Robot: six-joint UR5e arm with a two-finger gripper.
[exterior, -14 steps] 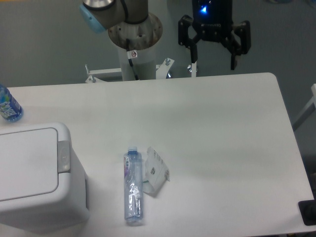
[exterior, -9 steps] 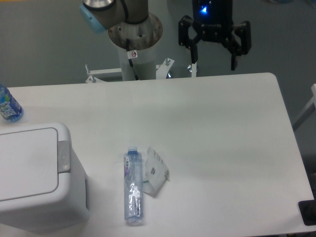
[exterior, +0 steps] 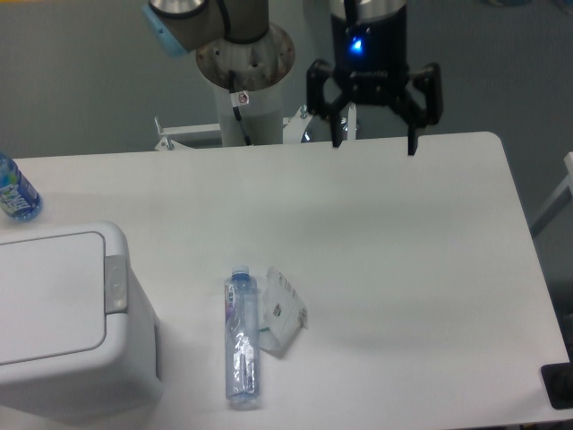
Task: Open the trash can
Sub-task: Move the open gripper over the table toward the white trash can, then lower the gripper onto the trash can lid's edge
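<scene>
The trash can (exterior: 67, 318) is seen at the lower left of the frame, on the bench (exterior: 403, 260), lid shut flat; a small grey latch button (exterior: 115, 284) is set on the lid's right edge. Just right of it, at lower centre, a clear plastic bottle (exterior: 241, 336) is laid on its side, cap toward the top of the frame, with a crumpled clear wrapper (exterior: 281, 311) touching its right side. At the left edge, a blue-labelled bottle (exterior: 13, 190) is partly cut off. At the top centre, above the bench's far edge, the black gripper (exterior: 373, 143) is held with jaws spread wide, nothing between them, well apart from the trash can. The arm's base column (exterior: 243, 81) is seen to its left.
</scene>
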